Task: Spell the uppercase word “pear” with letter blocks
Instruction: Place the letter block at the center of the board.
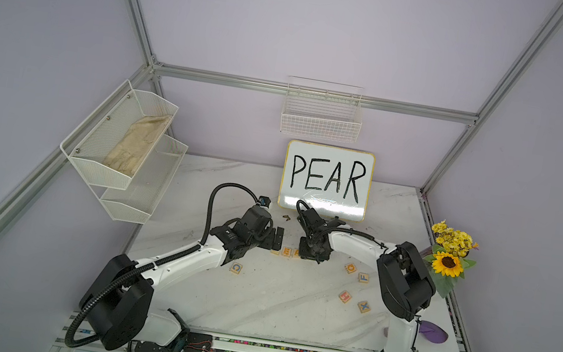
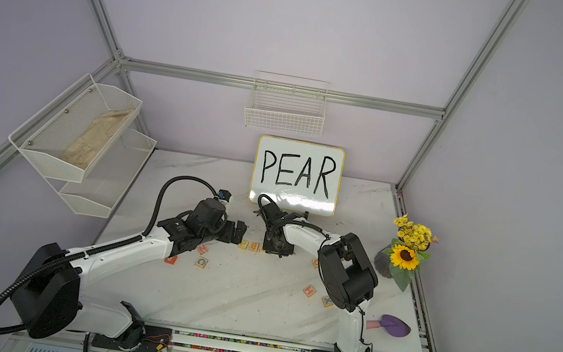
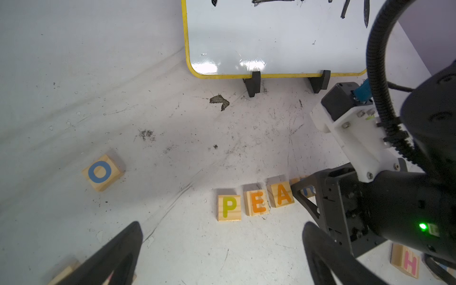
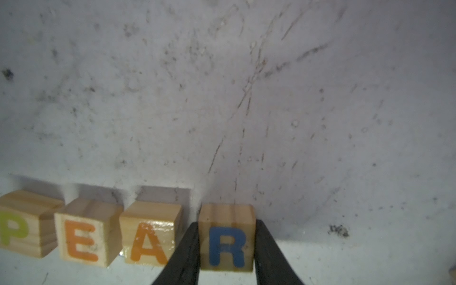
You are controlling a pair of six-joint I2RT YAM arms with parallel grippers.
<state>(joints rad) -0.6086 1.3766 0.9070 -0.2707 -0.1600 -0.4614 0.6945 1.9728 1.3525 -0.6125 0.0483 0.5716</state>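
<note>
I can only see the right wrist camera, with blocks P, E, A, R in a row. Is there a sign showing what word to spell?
Observer: Yes, a whiteboard standing further back reads PEAR.
Operator: My right gripper is around the R block. Where's the other one?
Observer: The left gripper is open at the P block end of the row, holding nothing.
Operator: Any more letters around?
Observer: A blue O block lies apart from the row.
</note>
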